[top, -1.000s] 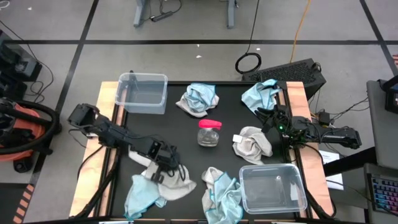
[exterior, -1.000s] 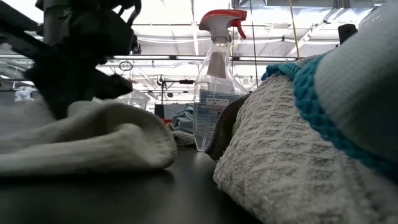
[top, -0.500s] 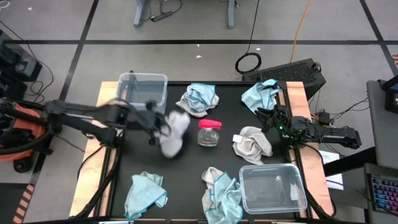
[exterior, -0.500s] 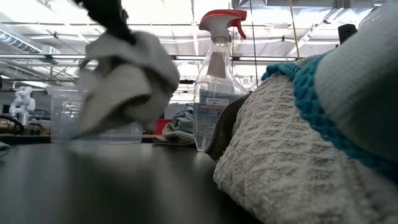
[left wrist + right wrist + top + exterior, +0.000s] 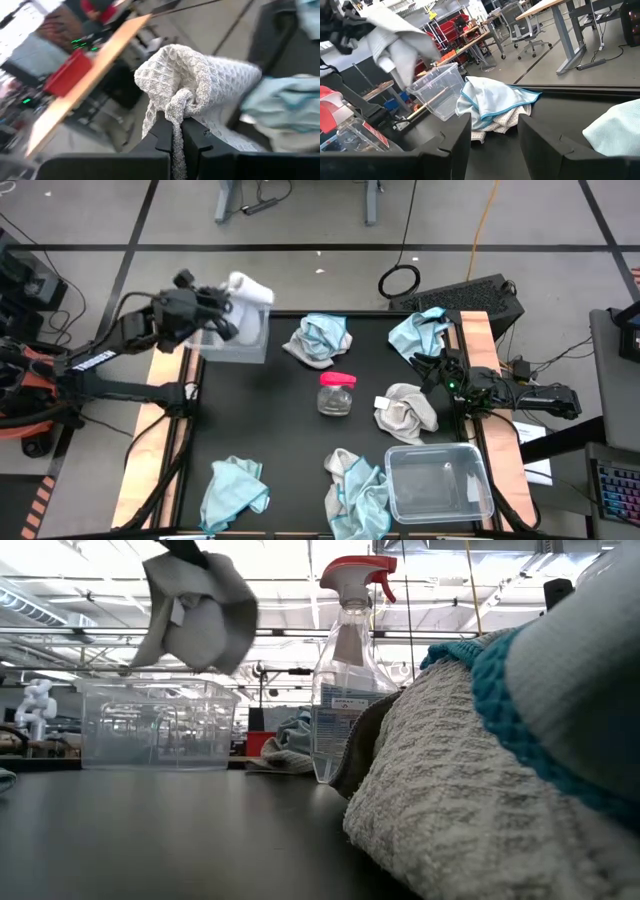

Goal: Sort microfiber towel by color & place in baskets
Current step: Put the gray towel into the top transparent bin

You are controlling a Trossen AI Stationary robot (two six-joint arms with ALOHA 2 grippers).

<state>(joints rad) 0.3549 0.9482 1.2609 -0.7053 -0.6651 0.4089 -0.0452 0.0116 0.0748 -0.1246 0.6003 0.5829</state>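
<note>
1. Pale grey waffle-weave cloth is what I am seeing pinched in the left gripper (image 5: 176, 131): a white-grey towel (image 5: 248, 288), bunched and drooping, with the two dark fingers (image 5: 162, 132) closing tight on a twisted fold of it.
2. I am holding that towel in the air over the far-left bin (image 5: 234, 340), a clear plastic rectangle with rounded corners; in the low view the cloth (image 5: 195, 605) is hanging above the bin's rim (image 5: 150, 688), not touching it.
3. I am counting two clear bins: the far-left one and the near-right bin (image 5: 440, 480), both showing nothing inside.
4. I am counting towels on the black table top (image 5: 270, 420):
   - a light blue towel (image 5: 232, 492) lying crumpled at the near left;
   - a blue-and-grey heap (image 5: 357, 488) just beside the near-right bin, where I cannot tell how many cloths are tangled;
   - a grey towel with a white tag (image 5: 405, 410) near the right arm;
   - a light blue one over grey (image 5: 320, 338) at the far middle;
   - a light blue towel (image 5: 420, 330) at the far right corner.
5. One spray bottle with a red trigger (image 5: 347, 670) is standing mid-table, also showing in the low view.
6. The right gripper (image 5: 432, 370) is holding still above the table's right edge, its fingers (image 5: 447, 145) standing apart on nothing.
</note>
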